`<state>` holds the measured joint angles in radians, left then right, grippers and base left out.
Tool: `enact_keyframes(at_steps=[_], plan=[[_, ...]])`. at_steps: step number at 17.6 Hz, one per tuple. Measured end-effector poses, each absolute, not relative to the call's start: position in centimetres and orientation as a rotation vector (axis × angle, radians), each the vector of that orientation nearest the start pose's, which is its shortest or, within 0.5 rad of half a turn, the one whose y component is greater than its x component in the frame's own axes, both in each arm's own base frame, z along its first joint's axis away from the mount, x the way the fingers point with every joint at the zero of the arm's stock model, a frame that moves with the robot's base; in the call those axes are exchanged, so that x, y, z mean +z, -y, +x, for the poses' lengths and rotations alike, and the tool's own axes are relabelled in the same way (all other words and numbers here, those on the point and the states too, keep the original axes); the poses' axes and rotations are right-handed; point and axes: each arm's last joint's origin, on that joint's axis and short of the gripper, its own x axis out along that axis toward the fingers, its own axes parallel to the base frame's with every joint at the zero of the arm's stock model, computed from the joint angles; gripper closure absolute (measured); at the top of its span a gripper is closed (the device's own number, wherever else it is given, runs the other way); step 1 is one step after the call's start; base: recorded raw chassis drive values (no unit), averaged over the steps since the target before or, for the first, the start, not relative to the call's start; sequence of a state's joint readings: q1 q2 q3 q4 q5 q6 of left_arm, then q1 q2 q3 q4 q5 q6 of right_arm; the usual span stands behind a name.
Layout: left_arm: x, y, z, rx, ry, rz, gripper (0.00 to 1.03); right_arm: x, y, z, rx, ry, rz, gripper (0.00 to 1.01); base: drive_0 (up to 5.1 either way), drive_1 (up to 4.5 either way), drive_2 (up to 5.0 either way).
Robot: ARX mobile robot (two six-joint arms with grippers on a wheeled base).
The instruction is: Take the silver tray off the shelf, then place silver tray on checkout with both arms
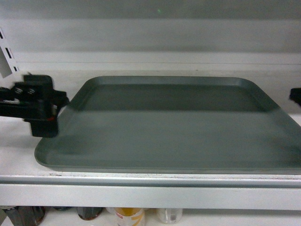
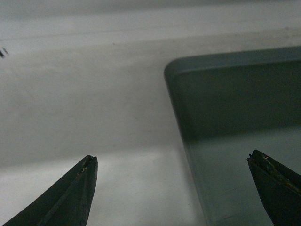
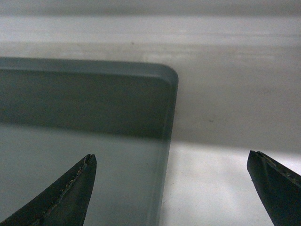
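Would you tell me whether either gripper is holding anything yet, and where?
Nothing is held: both grippers, left and right, are open, each straddling a side rim of the silver tray.

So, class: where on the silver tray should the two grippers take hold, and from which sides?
Probably the two short side rims of the silver tray: left gripper from the left, right gripper from the right. The low rim already sits between each open pair of fingers.

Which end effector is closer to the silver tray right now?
Neither clearly: both straddle an edge. The left end effector is open over the silver tray's left rim; the right end effector is open over its right rim, on the shelf.
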<state>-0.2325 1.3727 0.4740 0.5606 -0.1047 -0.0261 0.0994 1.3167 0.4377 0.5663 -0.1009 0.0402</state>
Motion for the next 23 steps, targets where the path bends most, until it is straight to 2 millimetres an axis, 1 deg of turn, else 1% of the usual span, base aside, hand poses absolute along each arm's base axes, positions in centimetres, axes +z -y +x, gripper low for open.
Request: enact_keyframes(at_steps=[1, 3, 4, 7, 8, 10, 12, 16, 17, 18, 20, 21, 22, 23], plan=[[16.8, 6.3, 26.3, -0.138, -0.378, 0.034, 0.05, 17.2, -3.0, 25.5, 0.183, -0.347, 0.038, 0.03, 0.0, 0.00, 0.0], [15.9, 6.8, 27.8, -0.136, -0.423, 0.028, 0.05, 16.0, -3.1, 26.9, 0.163, -0.408, 0.033, 0.03, 0.0, 0.00, 0.0], [15.7, 6.9, 28.5, -0.131, -0.445, 0.023, 0.05, 15.7, -3.1, 27.5, 0.150, -0.429, 0.030, 0.03, 0.0, 0.00, 0.0], [15.5, 7.2, 30.0, -0.131, -0.493, -0.011, 0.05, 16.2, -3.2, 29.1, 0.133, -0.481, 0.036, 0.03, 0.0, 0.00, 0.0], [15.3, 7.3, 30.3, -0.127, -0.514, -0.020, 0.05, 15.9, -3.2, 29.7, 0.113, -0.511, 0.035, 0.03, 0.0, 0.00, 0.0], [15.3, 7.4, 30.6, -0.123, -0.522, -0.029, 0.05, 15.4, -3.2, 30.1, 0.094, -0.560, 0.042, 0.03, 0.0, 0.00, 0.0], [15.2, 7.5, 30.7, -0.120, -0.524, -0.029, 0.05, 15.5, -3.6, 30.7, 0.083, -0.582, 0.060, 0.03, 0.0, 0.00, 0.0], [15.1, 7.8, 30.6, -0.111, -0.518, -0.019, 0.05, 15.5, -4.4, 30.7, 0.075, -0.579, 0.065, 0.03, 0.0, 0.00, 0.0], [15.1, 7.9, 30.6, -0.113, -0.515, -0.020, 0.09, 15.5, -4.5, 30.7, 0.075, -0.579, 0.067, 0.07, 0.0, 0.00, 0.0], [15.1, 8.0, 30.5, -0.118, -0.512, -0.019, 0.16, 15.5, -4.6, 30.7, 0.078, -0.579, 0.066, 0.14, 0.0, 0.00, 0.0], [15.0, 8.4, 30.4, -0.128, -0.506, -0.016, 0.39, 15.5, -5.2, 30.6, 0.093, -0.573, 0.060, 0.38, 0.0, 0.00, 0.0], [15.0, 8.5, 30.3, -0.137, -0.503, -0.015, 0.50, 15.5, -5.1, 30.6, 0.090, -0.570, 0.059, 0.47, 0.0, 0.00, 0.0], [15.0, 8.6, 30.3, -0.140, -0.501, -0.012, 0.55, 15.4, -5.1, 30.5, 0.088, -0.568, 0.058, 0.54, 0.0, 0.00, 0.0], [15.0, 8.7, 30.2, -0.134, -0.500, -0.004, 0.66, 15.4, -5.3, 30.5, 0.087, -0.561, 0.053, 0.65, 0.0, 0.00, 0.0]])
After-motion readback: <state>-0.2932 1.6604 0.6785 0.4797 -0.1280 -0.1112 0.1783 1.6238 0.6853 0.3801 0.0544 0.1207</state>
